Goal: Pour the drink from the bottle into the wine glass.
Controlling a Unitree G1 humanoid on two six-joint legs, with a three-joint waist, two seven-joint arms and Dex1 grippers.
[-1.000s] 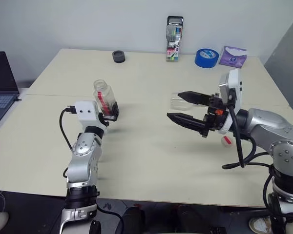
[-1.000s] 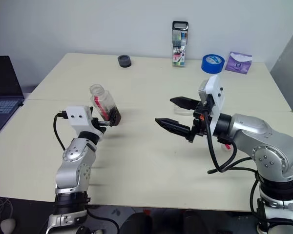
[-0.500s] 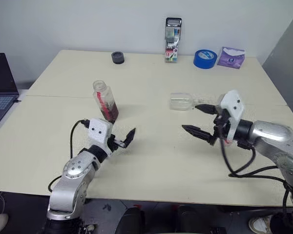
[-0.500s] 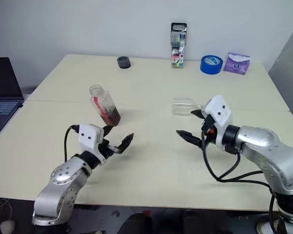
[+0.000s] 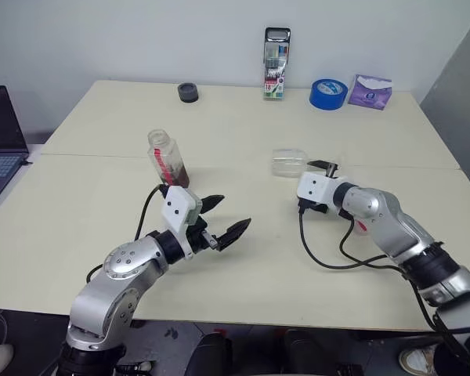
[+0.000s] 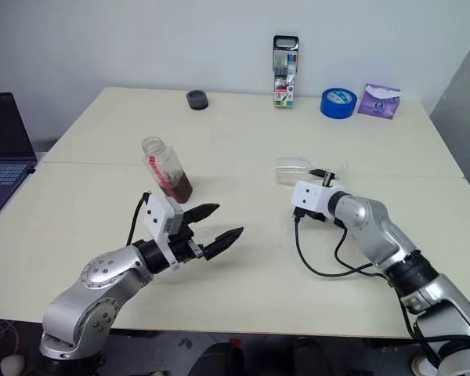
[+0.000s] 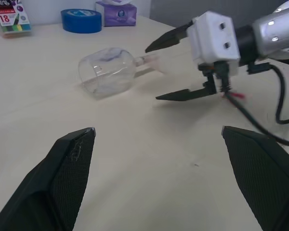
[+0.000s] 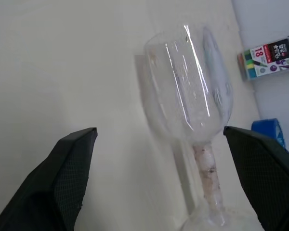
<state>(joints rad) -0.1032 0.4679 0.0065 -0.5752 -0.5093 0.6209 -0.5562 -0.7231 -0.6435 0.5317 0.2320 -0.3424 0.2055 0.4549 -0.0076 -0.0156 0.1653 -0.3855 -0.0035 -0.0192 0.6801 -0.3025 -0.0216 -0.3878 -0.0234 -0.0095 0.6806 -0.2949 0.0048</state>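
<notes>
Lying sideways, wine glass (image 7: 107, 71) seemingly empty; bottle (image 5: 168, 160) holds drink (image 5: 177, 176).

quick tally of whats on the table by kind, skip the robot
bottle: 1
wine glass: 1
marker pack: 1
blue tape roll: 1
purple packet: 1
black round object: 1
round lid: 1
total: 7

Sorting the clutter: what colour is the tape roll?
Blue tape roll, clearest in the left eye view.
</notes>
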